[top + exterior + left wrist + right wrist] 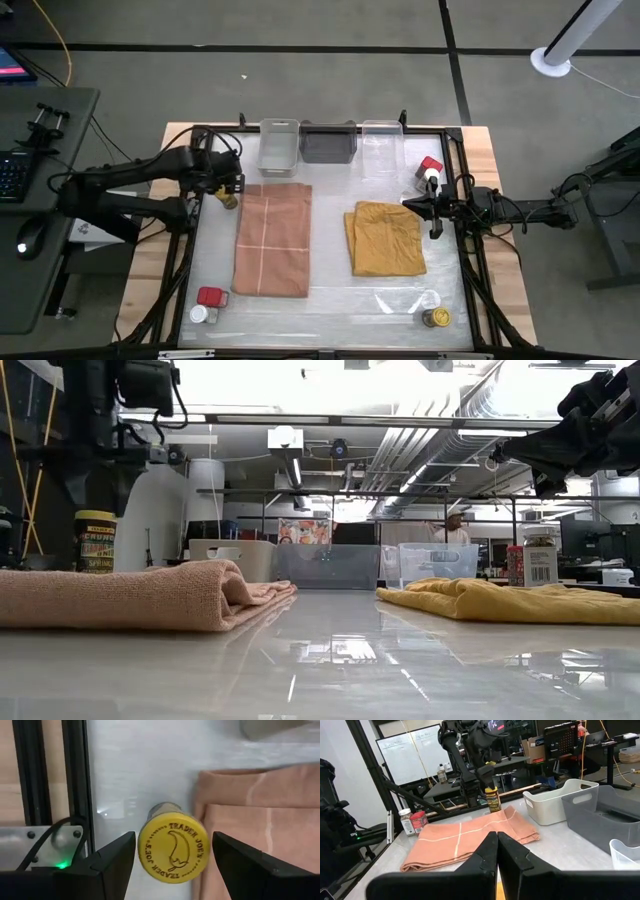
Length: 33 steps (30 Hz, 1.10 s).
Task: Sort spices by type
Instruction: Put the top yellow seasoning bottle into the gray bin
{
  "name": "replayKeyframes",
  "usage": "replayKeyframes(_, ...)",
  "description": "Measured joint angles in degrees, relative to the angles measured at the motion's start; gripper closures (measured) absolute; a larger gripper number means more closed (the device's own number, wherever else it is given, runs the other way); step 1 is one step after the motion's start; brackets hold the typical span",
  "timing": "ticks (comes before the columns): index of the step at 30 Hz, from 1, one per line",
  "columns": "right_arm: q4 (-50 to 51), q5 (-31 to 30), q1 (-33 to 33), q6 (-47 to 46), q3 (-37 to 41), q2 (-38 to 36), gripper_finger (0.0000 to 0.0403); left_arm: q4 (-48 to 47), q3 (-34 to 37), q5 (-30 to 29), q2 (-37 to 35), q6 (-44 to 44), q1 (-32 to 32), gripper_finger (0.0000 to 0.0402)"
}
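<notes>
A dark jar with a yellow lid [172, 849] stands upright on its base at the table's far left [229, 200], beside the pink cloth's far corner. My left gripper [173, 837] hangs over it, pointing down and open, one finger on each side of the lid without touching it. A red tin [211, 296] and a white-topped shaker [200, 314] stand at the near left. Another red tin [430, 164] and shaker [431, 180] stand at the far right. A yellow-lidded jar [435, 318] stands at the near right. My right gripper [497, 845] waits shut at the right edge.
A folded pink cloth [272, 240] lies left of the middle and a mustard cloth [385, 238] right of it. A white bin [279, 145], a dark grey bin [328, 142] and a clear bin [382, 140] line the far edge. A black frame rail [75, 770] runs close beside the jar.
</notes>
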<state>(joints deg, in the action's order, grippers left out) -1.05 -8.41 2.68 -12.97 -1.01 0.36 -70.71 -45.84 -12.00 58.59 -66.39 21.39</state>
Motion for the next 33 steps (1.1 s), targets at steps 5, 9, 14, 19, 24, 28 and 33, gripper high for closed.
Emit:
replayKeyframes(5, 0.0, 0.0, 0.0, 0.01, 0.01, 0.0, 0.0402, 1.95, 2.58, 3.34, -0.01, -0.46, -0.02, 0.0151)
replayKeyframes(9, -0.01, -0.01, 0.0, 0.0, -0.01, 0.0, 0.0402, 2.01, 3.12, 2.8, -0.01, -0.86, -0.02, 0.0151)
replayKeyframes(14, -0.01, -0.01, -0.02, 0.02, 0.01, 0.0, 0.0402, 2.03, 3.15, 2.03, 0.02, -0.48, -0.02, 0.0151)
replayKeyframes(19, 0.01, -0.01, 0.0, 0.02, 0.01, 0.0, 0.0402, 1.91, 3.15, 2.35, 0.01, 1.24, -0.02, 0.017)
replayKeyframes(24, 0.0, 0.0, 0.0, 0.0, 0.01, 0.0, 0.0402, 1.88, 2.67, 3.92, -0.41, 5.64, 0.0, 0.0213)
replayKeyframes(28, -0.01, 0.01, 0.0, 0.0, -0.01, 0.0, 0.0402, 1.83, -2.13, 4.45, -1.38, 9.71, 0.01, 0.0213)
replayKeyframes(33, -0.01, -0.01, 0.0, 0.0, -0.01, 0.0, 0.0402, 1.94, -13.74, 1.91, -0.49, 17.79, 2.99, 0.0213)
